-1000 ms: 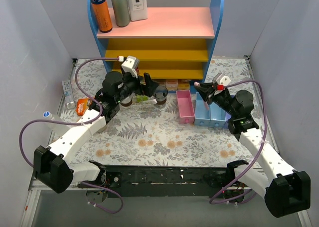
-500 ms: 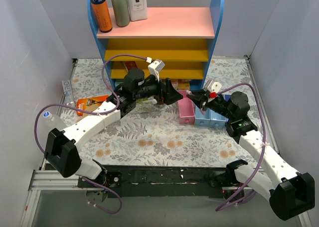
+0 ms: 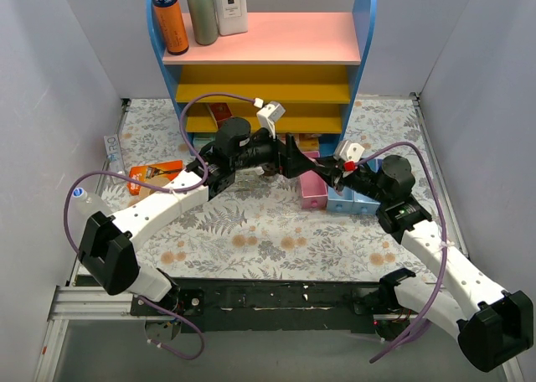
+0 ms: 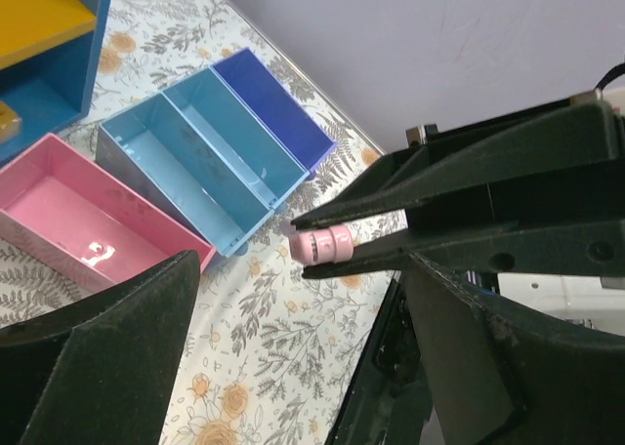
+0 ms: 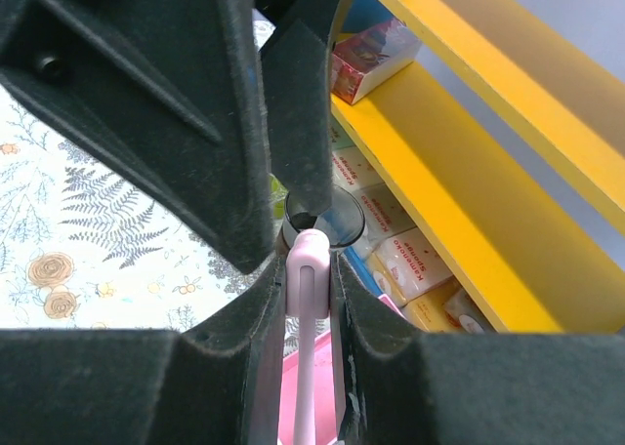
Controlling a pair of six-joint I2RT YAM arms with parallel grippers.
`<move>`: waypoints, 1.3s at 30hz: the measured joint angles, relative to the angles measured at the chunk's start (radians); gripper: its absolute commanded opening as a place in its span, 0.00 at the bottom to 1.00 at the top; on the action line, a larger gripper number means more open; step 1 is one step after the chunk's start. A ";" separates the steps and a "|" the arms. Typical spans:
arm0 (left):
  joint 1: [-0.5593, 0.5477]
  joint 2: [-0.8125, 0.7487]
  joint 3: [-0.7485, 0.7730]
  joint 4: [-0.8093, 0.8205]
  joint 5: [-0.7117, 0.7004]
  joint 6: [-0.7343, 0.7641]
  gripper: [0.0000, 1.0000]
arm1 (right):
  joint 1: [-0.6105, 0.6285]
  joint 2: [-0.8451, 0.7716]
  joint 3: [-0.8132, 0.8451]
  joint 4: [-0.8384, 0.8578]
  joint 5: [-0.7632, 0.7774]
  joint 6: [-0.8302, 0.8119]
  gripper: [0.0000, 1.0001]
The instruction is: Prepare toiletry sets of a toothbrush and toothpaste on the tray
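Pinkish-white toothbrush (image 5: 308, 308) is sitting clenched between the fingers of the right gripper (image 3: 333, 171), seemingly held by the lower handle so that the far end is sticking out free for another grasp; the right arm is holding it in the air over the pink bin (image 4: 88, 211), at about 1 o'clock from the middle of the table (image 3: 251, 231); the left gripper (image 3: 301, 160) is reaching across from 10 o'clock, jaws standing wide and released, with the brush's round end showing between them but touching neither, as the left wrist view is showing; this is looking like a handover, probably because the bins are lying on the right arm's side and the sets are being built on the left's; the blue bins (image 4: 195, 162) are lying just beside the pink one at 3 o'clock; a dark cup (image 5: 330, 216) is showing past the brush tip at 12 o'clock, under the shelf (image 3: 268, 85); the tray is hiding behind the left arm, so its contents cannot be told; a crooked grasp could be tipping the slim brush out of line.
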 measured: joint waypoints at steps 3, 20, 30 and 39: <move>-0.001 0.000 0.002 0.027 -0.023 -0.010 0.81 | 0.014 0.000 0.006 -0.013 0.009 -0.010 0.01; -0.018 0.056 0.022 0.047 -0.047 -0.018 0.66 | 0.055 0.007 0.012 -0.071 0.079 -0.060 0.01; -0.023 0.072 0.050 0.004 -0.022 -0.001 0.54 | 0.066 0.008 0.012 -0.092 0.106 -0.085 0.01; -0.023 0.079 0.069 -0.060 -0.008 0.032 0.55 | 0.075 0.008 0.012 -0.114 0.112 -0.112 0.01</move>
